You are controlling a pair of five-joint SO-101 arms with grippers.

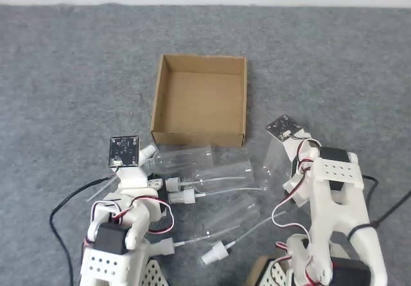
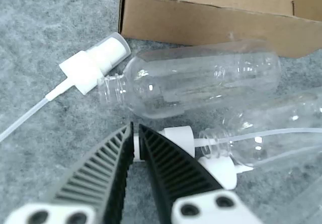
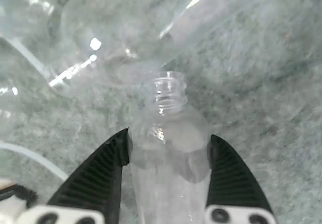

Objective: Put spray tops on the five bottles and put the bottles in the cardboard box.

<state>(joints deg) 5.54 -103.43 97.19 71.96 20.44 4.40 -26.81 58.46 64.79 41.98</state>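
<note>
The open cardboard box stands past a cluster of clear bottles lying on the grey carpet. My left gripper is shut on nothing, just above a white spray top whose tube runs into a lying bottle. Beyond it lies an uncapped bottle with a loose spray top at its neck, close to the box wall. My right gripper is shut on an open-necked clear bottle, fingers pressing both of its sides.
Another spray top with a long tube lies between the arm bases, near a further lying bottle. The box is empty inside. Cables trail beside both arms. Open carpet spreads to the far left and right.
</note>
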